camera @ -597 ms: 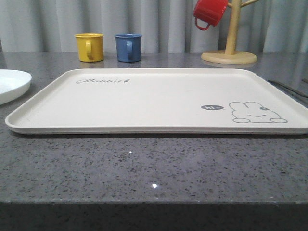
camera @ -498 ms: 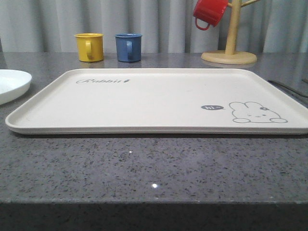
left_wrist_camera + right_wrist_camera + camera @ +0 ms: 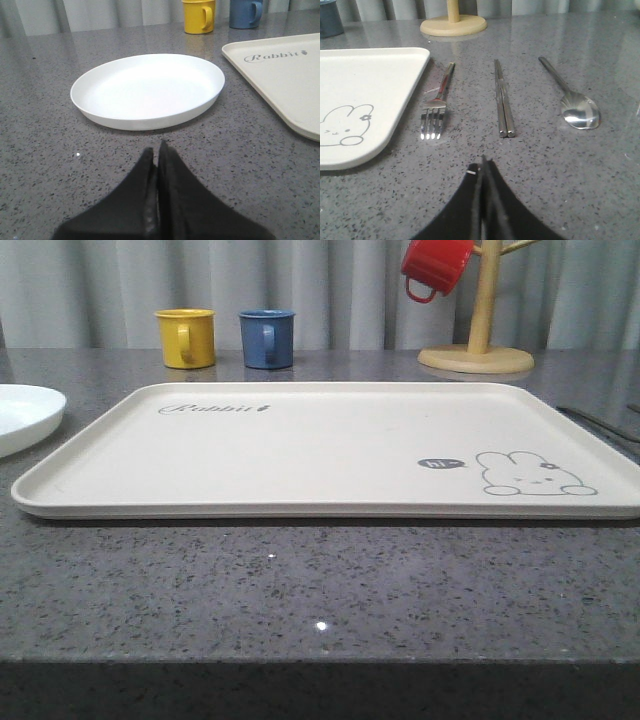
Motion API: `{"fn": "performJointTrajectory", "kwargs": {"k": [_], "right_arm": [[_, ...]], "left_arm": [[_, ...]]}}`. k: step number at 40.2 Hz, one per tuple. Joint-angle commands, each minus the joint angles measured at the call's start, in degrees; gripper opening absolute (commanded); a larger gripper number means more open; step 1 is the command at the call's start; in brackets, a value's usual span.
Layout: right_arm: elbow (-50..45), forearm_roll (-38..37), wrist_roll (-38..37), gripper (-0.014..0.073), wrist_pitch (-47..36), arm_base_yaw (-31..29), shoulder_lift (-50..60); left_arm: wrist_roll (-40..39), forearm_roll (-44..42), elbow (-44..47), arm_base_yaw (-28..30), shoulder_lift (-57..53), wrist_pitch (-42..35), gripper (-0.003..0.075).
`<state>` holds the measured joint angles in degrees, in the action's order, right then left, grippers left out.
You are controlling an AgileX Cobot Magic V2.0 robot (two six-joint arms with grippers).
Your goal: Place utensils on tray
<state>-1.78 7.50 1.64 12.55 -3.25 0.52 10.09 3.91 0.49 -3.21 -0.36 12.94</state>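
The cream tray (image 3: 320,445) with its rabbit print lies in the middle of the grey counter, nothing on it. A round white plate (image 3: 147,89) rests on the counter to the tray's left, a short way beyond my left gripper (image 3: 156,150), which is shut with nothing in it. To the tray's right lie a silver fork (image 3: 436,107), a pair of chopsticks (image 3: 503,100) and a spoon (image 3: 572,100), side by side. My right gripper (image 3: 481,164) hovers just short of the chopsticks' near ends, shut and holding nothing.
A yellow mug (image 3: 186,337) and a blue mug (image 3: 267,338) stand behind the tray. A wooden mug tree (image 3: 478,345) with a red mug (image 3: 434,265) hanging on it stands at the back right. A curtain closes the back.
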Motion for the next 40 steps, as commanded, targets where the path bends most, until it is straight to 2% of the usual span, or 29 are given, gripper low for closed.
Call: {"fn": "performJointTrajectory", "kwargs": {"k": [1,29,35,40], "right_arm": [[0.3,-0.4,0.4,-0.0069,-4.8,-0.3,1.0],[0.3,-0.4,0.4,-0.0069,-5.4,-0.3,1.0],[0.3,-0.2,0.4,-0.0069,-6.4,-0.3,1.0],[0.3,-0.2,0.4,-0.0069,-7.2,-0.3,1.0]], "left_arm": [[-0.4,0.6,-0.2,0.0,-1.2,-4.9,-0.0018],[-0.4,0.4,-0.2,0.0,-1.2,-5.3,-0.0018],[-0.4,-0.8,-0.2,0.0,-1.2,-10.4,-0.0018],[-0.4,-0.8,-0.2,0.0,-1.2,-18.4,-0.0018]]}}
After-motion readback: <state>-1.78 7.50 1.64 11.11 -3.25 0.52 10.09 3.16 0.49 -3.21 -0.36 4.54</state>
